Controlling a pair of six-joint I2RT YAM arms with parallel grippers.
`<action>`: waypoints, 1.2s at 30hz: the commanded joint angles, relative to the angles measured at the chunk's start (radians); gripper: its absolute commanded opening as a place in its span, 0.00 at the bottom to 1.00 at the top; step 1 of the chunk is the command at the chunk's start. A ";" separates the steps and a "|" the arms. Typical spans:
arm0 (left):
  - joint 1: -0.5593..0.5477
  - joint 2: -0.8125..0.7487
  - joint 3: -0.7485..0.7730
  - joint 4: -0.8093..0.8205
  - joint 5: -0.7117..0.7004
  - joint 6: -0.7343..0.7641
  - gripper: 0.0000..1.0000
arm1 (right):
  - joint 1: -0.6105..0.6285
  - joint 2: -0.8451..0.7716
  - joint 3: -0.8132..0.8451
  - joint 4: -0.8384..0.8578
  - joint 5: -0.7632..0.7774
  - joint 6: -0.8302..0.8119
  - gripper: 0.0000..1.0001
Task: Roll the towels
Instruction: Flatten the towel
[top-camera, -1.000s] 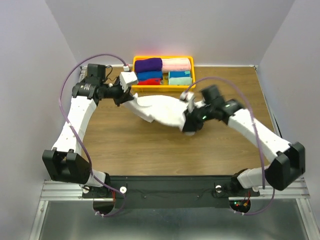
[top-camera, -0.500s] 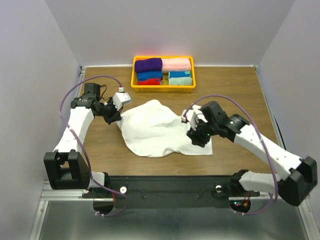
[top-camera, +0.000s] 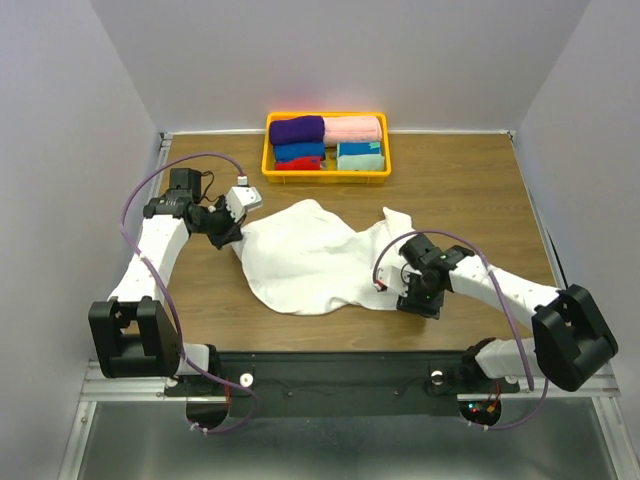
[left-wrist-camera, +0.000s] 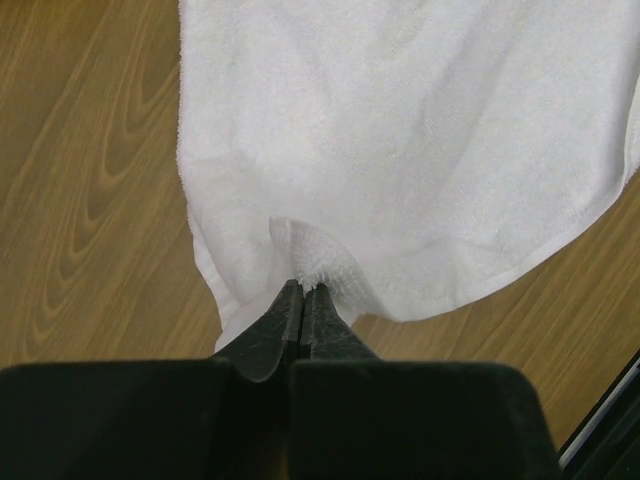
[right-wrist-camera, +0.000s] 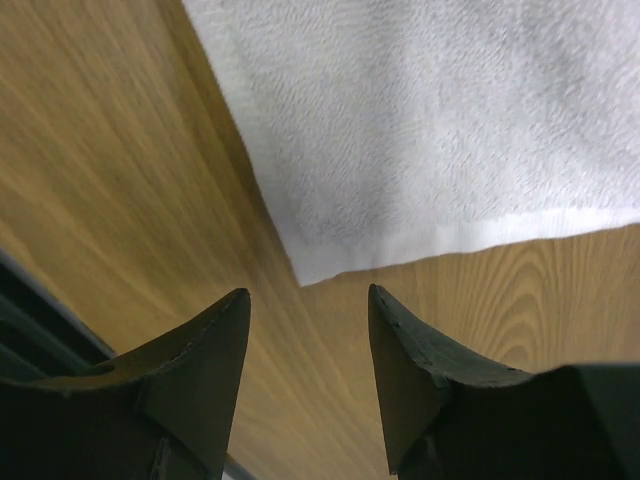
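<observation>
The white towel (top-camera: 310, 258) lies spread and rumpled on the wooden table (top-camera: 480, 190). My left gripper (top-camera: 233, 229) is shut on its left corner; in the left wrist view the fingers (left-wrist-camera: 302, 287) pinch a bunched fold of the cloth (left-wrist-camera: 400, 130). Just off the towel's near right corner, my right gripper (top-camera: 402, 290) stands open. The right wrist view shows its jaws (right-wrist-camera: 308, 295) apart over bare wood, with the towel's corner (right-wrist-camera: 430, 120) lying just ahead of them. The purple towel (top-camera: 298, 130) sits rolled in the basket.
A yellow basket (top-camera: 268, 150) at the back edge holds the rolled purple towel with pink (top-camera: 355, 128), blue (top-camera: 298, 152), teal (top-camera: 360, 155) and red (top-camera: 297, 165) rolls. The table's near edge lies close behind my right gripper.
The towel, held stretched in the air a second ago, now lies on the table. My right gripper has let go of its corner and drawn back toward the near edge. The left keeps its grip.
</observation>
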 joint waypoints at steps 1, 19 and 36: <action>-0.004 -0.006 -0.018 0.022 0.013 0.004 0.00 | -0.006 0.042 -0.013 0.106 0.031 -0.053 0.56; 0.323 -0.083 -0.218 -0.180 -0.195 0.709 0.62 | -0.207 0.074 0.122 0.024 -0.036 -0.098 0.01; 0.300 -0.065 -0.249 -0.323 -0.381 1.070 0.68 | -0.211 0.108 0.218 -0.049 -0.085 -0.045 0.01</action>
